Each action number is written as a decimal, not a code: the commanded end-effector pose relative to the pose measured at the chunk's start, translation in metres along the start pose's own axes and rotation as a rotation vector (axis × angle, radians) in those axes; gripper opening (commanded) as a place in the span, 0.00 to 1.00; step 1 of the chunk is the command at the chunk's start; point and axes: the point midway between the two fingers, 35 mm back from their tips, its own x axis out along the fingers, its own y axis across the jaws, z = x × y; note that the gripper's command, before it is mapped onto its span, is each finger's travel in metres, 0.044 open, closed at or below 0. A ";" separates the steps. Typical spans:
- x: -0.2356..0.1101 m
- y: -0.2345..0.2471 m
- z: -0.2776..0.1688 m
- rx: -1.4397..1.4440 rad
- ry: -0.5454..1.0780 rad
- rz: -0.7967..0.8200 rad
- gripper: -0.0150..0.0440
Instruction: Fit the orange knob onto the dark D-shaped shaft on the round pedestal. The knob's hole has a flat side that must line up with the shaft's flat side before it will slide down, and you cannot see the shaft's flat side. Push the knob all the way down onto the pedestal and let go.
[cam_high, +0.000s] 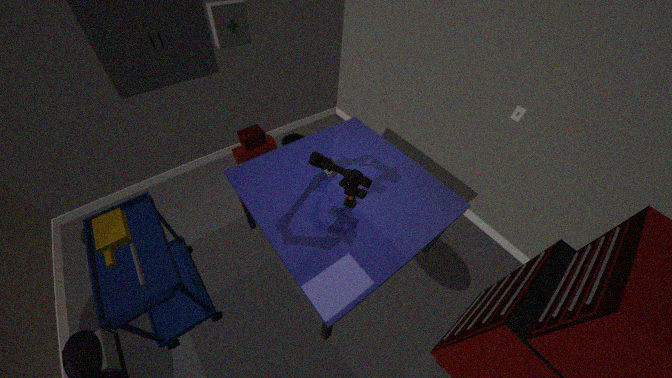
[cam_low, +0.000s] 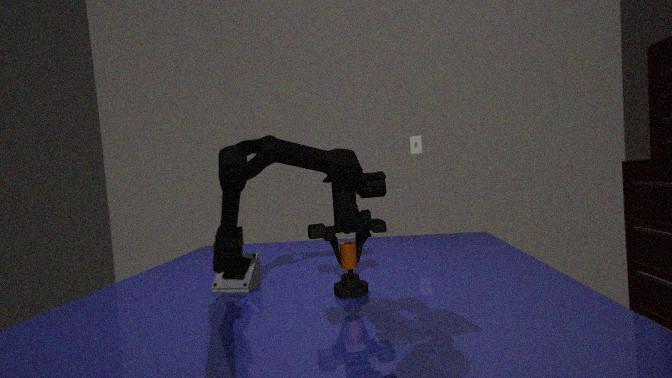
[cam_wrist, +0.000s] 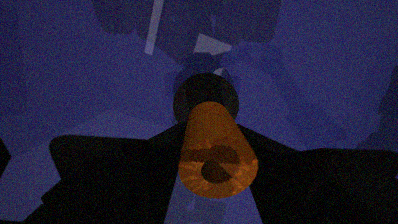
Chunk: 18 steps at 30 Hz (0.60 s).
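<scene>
Gripper (cam_low: 347, 250) clamped on orange knob (cam_low: 348, 256), held upright directly above round pedestal (cam_low: 351, 288), not seated.

A dim workshop: a large red drawered tool chest (cam_high: 590, 320) stands at four o'clock from the glossy blue bench (cam_high: 410, 200), a blue wheeled cart (cam_high: 152, 220) at eight o'clock, a grey wall cabinet (cam_high: 145, 45) at eleven.

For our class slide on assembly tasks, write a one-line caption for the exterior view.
Pincer holds the orange knob upright just above the round pedestal on the blue table.
</scene>
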 end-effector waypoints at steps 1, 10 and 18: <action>-0.001 0.002 -0.001 0.103 0.001 0.003 0.25; 0.002 0.001 -0.001 0.103 0.001 0.003 0.25; 0.003 -0.001 0.000 0.103 0.001 0.003 0.25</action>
